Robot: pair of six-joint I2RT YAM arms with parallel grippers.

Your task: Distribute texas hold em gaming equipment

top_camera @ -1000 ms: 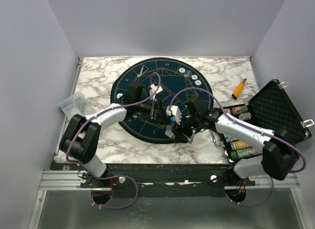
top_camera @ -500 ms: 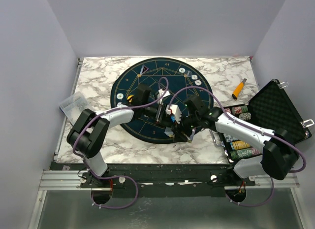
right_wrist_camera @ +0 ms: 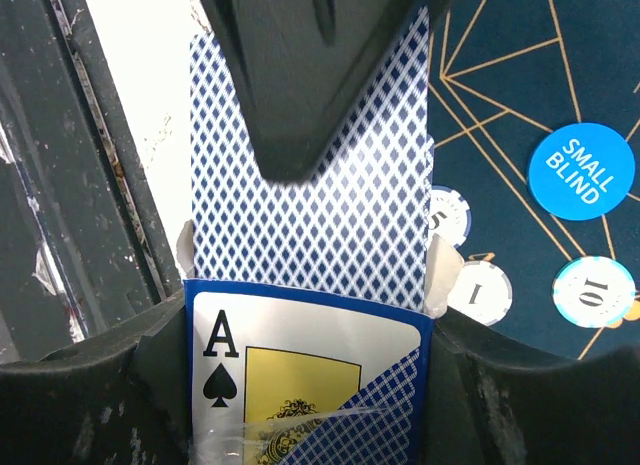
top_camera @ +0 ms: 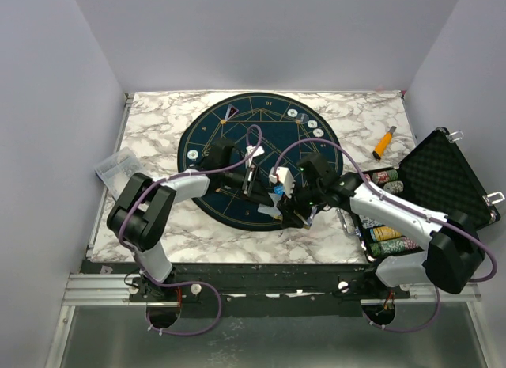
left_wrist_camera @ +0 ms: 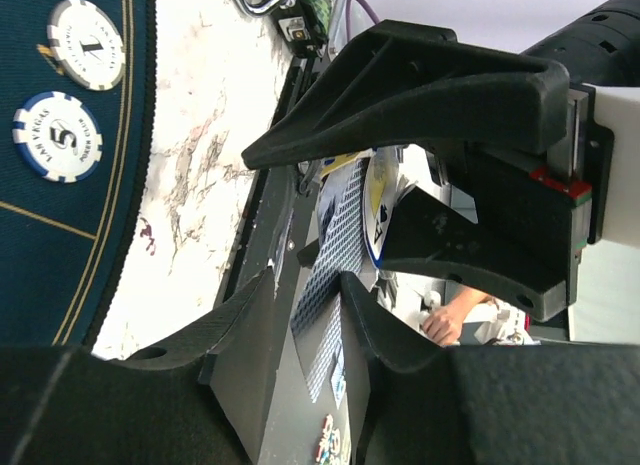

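My right gripper point(right_wrist_camera: 310, 320) is shut on an open playing-card box point(right_wrist_camera: 305, 385) with an ace of spades on its face. It holds the box over the near edge of the round dark blue mat point(top_camera: 198, 134). Blue-patterned playing cards point(right_wrist_camera: 330, 200) stick out of the box. My left gripper point(left_wrist_camera: 308, 275) is open around the top card point(left_wrist_camera: 335, 235). In the top view the left gripper point(top_camera: 259, 194) and the right gripper point(top_camera: 286, 210) meet. Whitish chips point(right_wrist_camera: 480, 290) and a blue small-blind disc point(right_wrist_camera: 580, 170) lie on the mat.
An open black foam-lined case point(top_camera: 443, 182) with stacked chips stands at the right. An orange-handled tool point(top_camera: 383, 142) lies on the marble behind it. A clear plastic bag point(top_camera: 117, 164) lies at the left edge. More chips point(top_camera: 304, 123) and a card point(top_camera: 231, 112) lie on the mat's far side.
My left gripper has moved a little nearer and down towards the box in my right gripper. The right gripper has stayed almost still.
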